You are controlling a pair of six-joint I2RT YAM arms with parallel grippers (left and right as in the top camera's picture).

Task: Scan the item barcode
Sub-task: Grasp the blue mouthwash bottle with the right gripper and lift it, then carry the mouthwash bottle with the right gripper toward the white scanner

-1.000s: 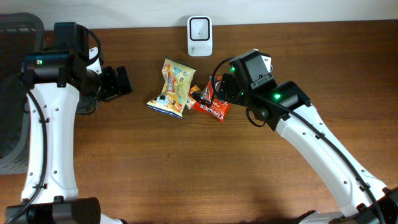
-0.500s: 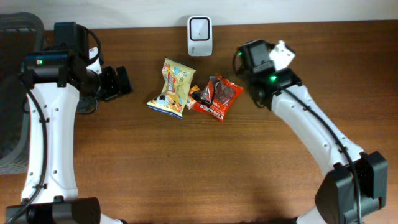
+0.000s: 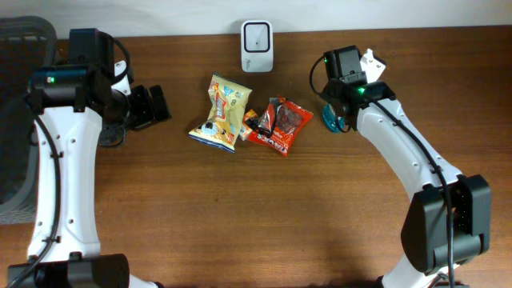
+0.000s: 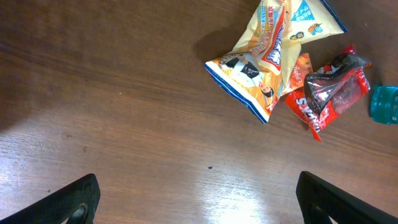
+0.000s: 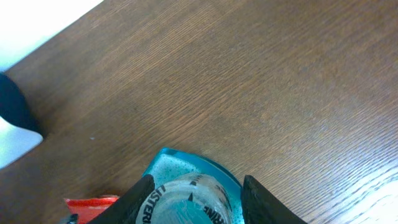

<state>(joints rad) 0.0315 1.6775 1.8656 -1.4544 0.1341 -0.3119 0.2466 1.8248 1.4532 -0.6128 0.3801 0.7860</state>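
The right gripper [image 5: 196, 202] brackets a teal container [image 5: 186, 177] on the surface [image 3: 240, 208], whether its jaws grip unclear, while the left gripper [image 4: 205, 202] has its jaws wide apart.

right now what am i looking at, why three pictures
Two white robot arms work at a brown wooden table. One picture looks down from overhead; the other two come from a camera on each wrist. On it lie a crinkled yellow snack bag, a shiny red candy wrapper and a teal plastic container; a white boxy device, probably the scanner, stands at the far edge. The left arm has its jaws open, empty. The right arm has its jaws either side of the teal container; grip unclear.
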